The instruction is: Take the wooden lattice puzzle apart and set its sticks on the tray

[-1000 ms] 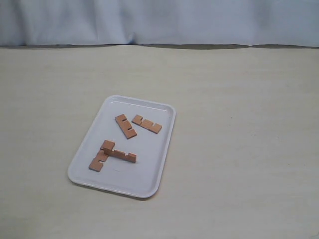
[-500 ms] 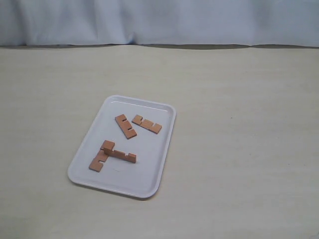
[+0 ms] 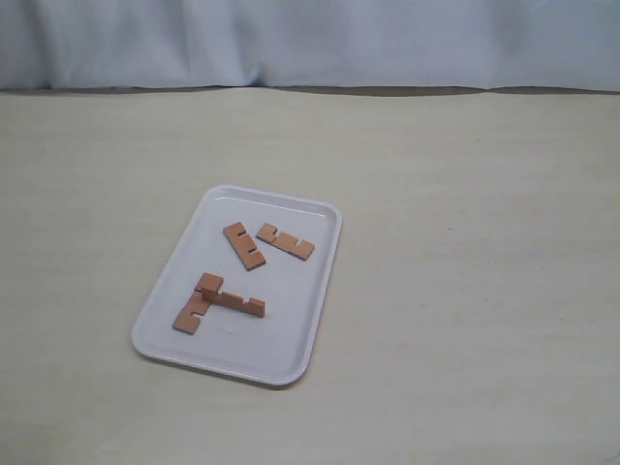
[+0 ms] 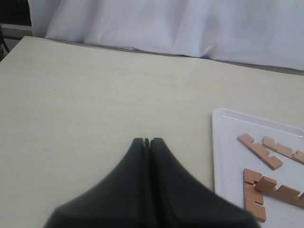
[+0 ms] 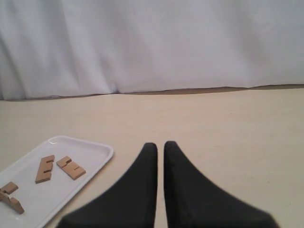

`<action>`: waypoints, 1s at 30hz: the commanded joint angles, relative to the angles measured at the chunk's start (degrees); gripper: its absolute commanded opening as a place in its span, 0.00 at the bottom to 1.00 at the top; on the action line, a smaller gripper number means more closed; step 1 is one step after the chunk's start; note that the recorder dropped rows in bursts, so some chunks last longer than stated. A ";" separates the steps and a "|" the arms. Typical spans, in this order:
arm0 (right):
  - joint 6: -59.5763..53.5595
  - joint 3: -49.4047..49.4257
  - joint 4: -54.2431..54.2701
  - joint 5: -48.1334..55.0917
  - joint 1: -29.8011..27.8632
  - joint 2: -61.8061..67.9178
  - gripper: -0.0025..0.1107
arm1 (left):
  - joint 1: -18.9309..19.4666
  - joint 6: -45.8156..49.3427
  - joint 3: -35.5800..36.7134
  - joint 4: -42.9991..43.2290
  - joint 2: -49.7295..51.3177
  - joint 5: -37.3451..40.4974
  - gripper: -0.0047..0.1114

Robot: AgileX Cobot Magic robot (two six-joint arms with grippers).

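The white tray (image 3: 281, 334) lies on the table left of centre with four reddish-brown notched sticks on it. Two sticks (image 3: 244, 245) (image 3: 285, 241) lie apart at its far end. Nearer the front, one stick (image 3: 235, 301) rests across another (image 3: 194, 310) in an L shape. No whole lattice grid shows. Neither gripper appears in the exterior view. In the left wrist view my left gripper (image 4: 147, 140) is shut and empty over bare table beside the tray (image 4: 225, 156). In the right wrist view my right gripper (image 5: 160, 145) holds nothing, a thin slit between its fingers, beside the tray (image 5: 90, 154).
A pale blue-white cloth (image 3: 310, 44) hangs along the far edge of the beige table (image 3: 465, 291). Bare tabletop surrounds the tray on every side.
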 commanded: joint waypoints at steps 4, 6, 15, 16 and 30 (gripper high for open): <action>-0.04 0.13 -0.93 3.56 0.02 -0.24 0.06 | 0.05 -0.23 0.13 -0.36 -0.06 -0.55 0.04; -0.04 0.13 -1.17 4.48 0.02 -0.24 0.06 | 0.05 -0.23 0.13 -0.36 -0.06 -0.55 0.04; -0.77 0.13 -2.41 7.76 0.02 -0.24 0.06 | 0.05 -0.23 0.13 -0.36 -0.06 -0.55 0.04; -0.77 0.13 -2.41 7.90 0.02 -0.24 0.06 | 0.05 -0.23 0.13 -0.36 -0.06 -0.55 0.04; -0.77 0.13 -2.41 7.90 0.02 -0.24 0.06 | 0.05 -0.23 0.13 -0.36 -0.06 -0.55 0.04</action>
